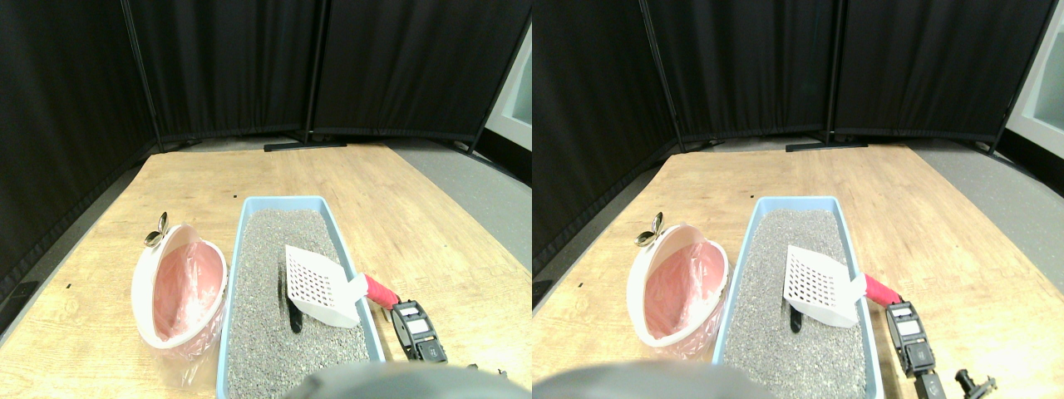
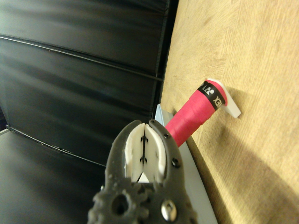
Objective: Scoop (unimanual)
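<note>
One white slotted plastic scoop with red wrapped handle lies propped in the blue litter tray, handle overhanging the right rim for reach; right gripper fingers pressed together, holding nothing.

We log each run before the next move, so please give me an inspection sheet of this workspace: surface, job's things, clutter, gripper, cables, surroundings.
Surface: wooden floor panel, with grey floor beyond its far and right edges.
Job's things: blue litter tray filled with grey litter; white slotted scoop over the litter, its red wrapped handle crossing the tray's right rim; a dark object lies in the litter beside the scoop; white bin with a pink liner lies tilted left of the tray.
Clutter: small shiny metal item behind the bin.
Gripper: right gripper shut and empty, just in front of the handle's end.
Cables: nothing seen.
Surroundings: black curtain screens on stands.
</note>
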{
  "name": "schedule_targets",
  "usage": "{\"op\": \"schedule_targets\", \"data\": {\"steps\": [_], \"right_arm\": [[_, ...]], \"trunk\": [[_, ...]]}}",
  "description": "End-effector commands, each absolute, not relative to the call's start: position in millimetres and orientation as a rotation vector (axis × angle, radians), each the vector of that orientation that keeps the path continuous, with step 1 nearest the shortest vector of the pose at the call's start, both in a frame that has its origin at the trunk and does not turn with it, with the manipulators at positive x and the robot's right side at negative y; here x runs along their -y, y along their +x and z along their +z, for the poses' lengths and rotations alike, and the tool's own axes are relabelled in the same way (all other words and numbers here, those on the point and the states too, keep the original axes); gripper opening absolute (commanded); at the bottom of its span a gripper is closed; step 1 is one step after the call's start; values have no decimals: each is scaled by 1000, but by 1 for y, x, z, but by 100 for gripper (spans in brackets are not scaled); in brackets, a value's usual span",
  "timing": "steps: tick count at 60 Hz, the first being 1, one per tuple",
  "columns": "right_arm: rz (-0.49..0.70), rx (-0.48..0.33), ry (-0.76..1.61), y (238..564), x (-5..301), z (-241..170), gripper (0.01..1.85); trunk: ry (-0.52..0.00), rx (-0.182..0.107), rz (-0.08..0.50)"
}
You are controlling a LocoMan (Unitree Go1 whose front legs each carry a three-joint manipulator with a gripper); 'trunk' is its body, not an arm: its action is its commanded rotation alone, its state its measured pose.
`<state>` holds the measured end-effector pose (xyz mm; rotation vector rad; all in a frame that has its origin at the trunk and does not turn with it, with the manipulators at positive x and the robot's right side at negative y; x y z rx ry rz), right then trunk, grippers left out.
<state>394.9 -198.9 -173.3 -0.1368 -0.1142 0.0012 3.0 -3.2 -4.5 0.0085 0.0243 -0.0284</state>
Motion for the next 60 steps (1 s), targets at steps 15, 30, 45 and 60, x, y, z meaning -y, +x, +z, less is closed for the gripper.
{"op": "schedule_targets", "data": {"steps": [15,30,45,60], "right_arm": [[17,180,-120,390,197,-162,41],[42,200,-96,386,198,-162,41],[56,226,53,389,198,-165,81],[80,216,143,396,200,-171,92]], "trunk": [[0,-16,-28],[-4,-16,-31],[-13,-21,-26],[-19,-26,-22]]}}
